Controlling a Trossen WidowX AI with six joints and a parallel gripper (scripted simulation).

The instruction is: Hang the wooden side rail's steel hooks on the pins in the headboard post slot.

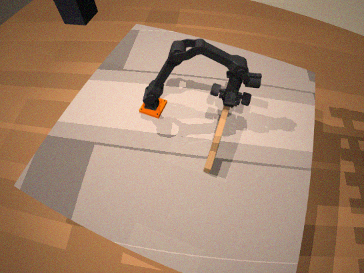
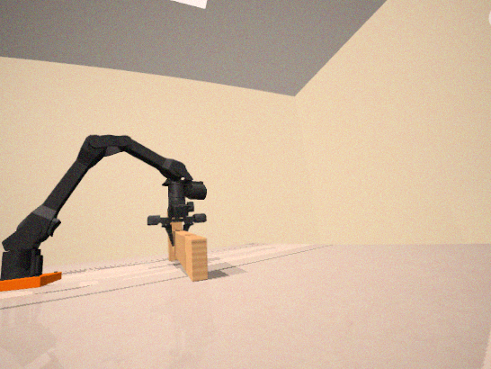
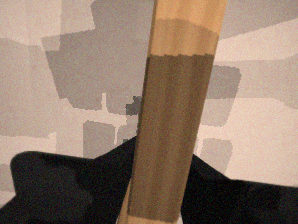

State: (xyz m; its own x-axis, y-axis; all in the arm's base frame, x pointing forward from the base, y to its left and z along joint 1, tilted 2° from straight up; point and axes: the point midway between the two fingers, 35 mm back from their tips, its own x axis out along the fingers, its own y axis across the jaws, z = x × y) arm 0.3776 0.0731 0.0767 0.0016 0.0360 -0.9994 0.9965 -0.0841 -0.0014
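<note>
The wooden side rail (image 1: 218, 134) (image 2: 199, 259) (image 3: 175, 100) is a long light-brown bar standing on its narrow edge. Its free end points toward the front in the top view and appears at or very near the table. My gripper (image 1: 228, 105) (image 2: 179, 238) (image 3: 155, 143) points down and is shut on the rail near its other end. The wooden headboard post (image 2: 172, 253) stands upright directly behind the gripper in the exterior view, partly covered by fingers and rail. In the top view the gripper hides it. The hooks, pins and slot are hidden, so their contact cannot be told.
The arm's orange base plate (image 1: 162, 107) (image 2: 50, 278) is left of the rail, with the arm arching over to the gripper. The pale table top (image 1: 167, 206) (image 2: 337, 315) carries broad shadows. A dark block (image 1: 75, 13) stands beyond the table at the upper left in the top view.
</note>
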